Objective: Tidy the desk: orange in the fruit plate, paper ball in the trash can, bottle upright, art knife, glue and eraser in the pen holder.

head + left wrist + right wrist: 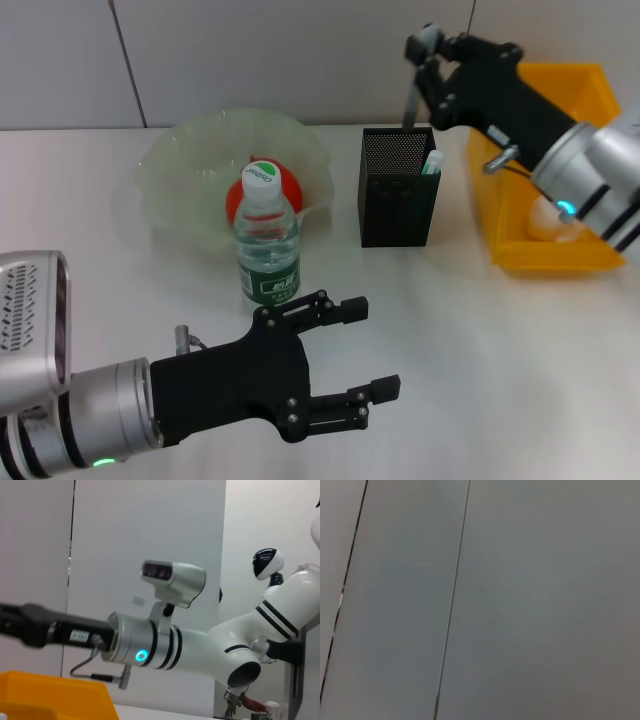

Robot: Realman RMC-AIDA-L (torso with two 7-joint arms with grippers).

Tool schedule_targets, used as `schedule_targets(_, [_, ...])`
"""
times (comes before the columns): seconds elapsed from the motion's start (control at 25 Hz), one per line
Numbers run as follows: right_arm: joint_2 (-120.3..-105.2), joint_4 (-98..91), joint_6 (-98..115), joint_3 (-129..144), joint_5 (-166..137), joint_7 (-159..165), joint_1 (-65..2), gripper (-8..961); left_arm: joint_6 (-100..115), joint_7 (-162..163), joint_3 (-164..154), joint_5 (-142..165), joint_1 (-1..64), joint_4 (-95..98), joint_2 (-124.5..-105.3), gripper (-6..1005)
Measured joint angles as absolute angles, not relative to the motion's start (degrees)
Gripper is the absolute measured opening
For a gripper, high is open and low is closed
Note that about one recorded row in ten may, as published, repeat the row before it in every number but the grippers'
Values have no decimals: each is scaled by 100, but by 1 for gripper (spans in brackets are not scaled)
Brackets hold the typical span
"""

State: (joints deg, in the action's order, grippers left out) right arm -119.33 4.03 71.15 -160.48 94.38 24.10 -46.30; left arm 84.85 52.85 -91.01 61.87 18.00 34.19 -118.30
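the right tool [425, 60] pinched a thin grey art knife [409, 100] above the black mesh pen holder [397, 186]; off-centre release might have missed. left tool [365, 345] hovered wide near the clear plastic bottle [267, 240].

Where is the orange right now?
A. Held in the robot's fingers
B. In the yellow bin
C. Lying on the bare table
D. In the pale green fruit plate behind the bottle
D: the orange sits inside the fruit plate, just behind the upright bottle.
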Motion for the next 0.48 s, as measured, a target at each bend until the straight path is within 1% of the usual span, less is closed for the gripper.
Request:
schedule_targets(0.32, [-11943,161,6686,-15670,9403,2415,-4802,160,8504,5345,-9055,6180,1855,3419,-11822,793])
schedule_targets(0.48, [-11955,126,6710,-15415,9385,2416,-4779,165,8535,5345,-9011,6194,1855,3419,-11821,793])
